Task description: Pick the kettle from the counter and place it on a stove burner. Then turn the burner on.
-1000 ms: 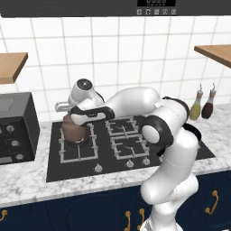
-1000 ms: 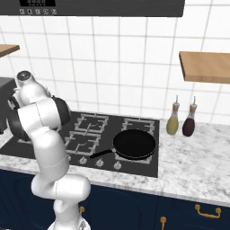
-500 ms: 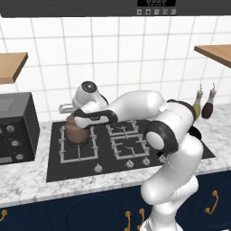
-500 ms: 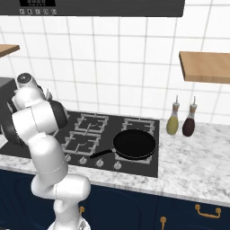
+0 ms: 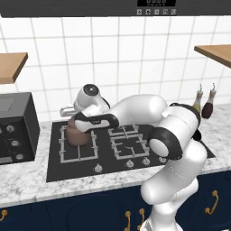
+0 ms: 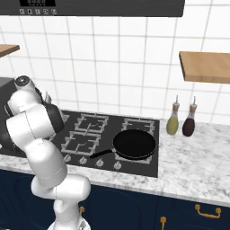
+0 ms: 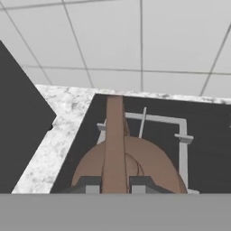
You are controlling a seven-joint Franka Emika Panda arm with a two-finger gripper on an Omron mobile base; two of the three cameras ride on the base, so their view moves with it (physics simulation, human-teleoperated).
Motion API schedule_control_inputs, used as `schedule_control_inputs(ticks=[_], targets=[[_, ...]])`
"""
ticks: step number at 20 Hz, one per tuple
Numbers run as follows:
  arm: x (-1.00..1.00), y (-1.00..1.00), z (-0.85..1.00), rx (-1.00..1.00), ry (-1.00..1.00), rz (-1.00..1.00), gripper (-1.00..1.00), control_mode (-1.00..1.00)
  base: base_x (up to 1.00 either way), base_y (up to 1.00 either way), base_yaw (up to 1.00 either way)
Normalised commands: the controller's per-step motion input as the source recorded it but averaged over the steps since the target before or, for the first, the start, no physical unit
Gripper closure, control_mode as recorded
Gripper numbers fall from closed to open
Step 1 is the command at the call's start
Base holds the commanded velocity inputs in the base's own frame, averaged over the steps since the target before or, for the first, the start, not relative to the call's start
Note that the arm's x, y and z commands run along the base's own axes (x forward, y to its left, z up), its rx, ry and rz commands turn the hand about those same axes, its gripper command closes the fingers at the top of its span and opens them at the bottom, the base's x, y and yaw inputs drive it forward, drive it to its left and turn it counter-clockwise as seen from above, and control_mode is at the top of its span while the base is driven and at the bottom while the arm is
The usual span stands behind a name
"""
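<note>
The rounded, copper-brown kettle [image 5: 77, 135] sits on the square light-grey grate of the large left burner [image 5: 80, 146] of the glossy black cooktop — its flat strap handle clamped between the tips of the claw [image 7: 114, 184]. Veined marble worktop [image 5: 27, 187] rims the cooktop. A dark boxy appliance [image 5: 16, 126] stands close on the left — a black frying pan [image 6: 134, 144] and two slim bottles [image 6: 182, 120] lie well to the right.

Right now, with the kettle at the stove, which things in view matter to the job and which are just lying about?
Part of the job:
- kettle, its handle between the shut jaws of the gripper
- stove burner under it
- burner knobs along the cooktop's front edge

Just lying about:
- frying pan
- two bottles
- wooden shelf
</note>
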Motion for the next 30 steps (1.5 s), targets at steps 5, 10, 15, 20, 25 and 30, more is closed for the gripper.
schedule_control_inputs(ticks=[5,10,15,20,25,30], targets=[[0.00,0.00,-0.25,0.00,0.00,0.00,1.00,-1.00,0.00,0.00,0.00],[0.04,0.00,-0.03,0.00,-0.03,0.00,1.00,-1.00,0.00,0.00,0.00],[0.12,-0.01,0.12,0.00,-0.06,0.00,1.00,-1.00,0.00,0.00,0.00],[-0.11,-0.01,-0.07,0.00,0.00,0.00,1.00,-1.00,0.00,0.00,0.00],[0.00,0.00,-0.16,0.00,0.02,0.00,1.00,-1.00,0.00,0.00,0.00],[0.00,0.00,0.00,0.00,0.01,0.00,1.00,-1.00,0.00,0.00,0.00]])
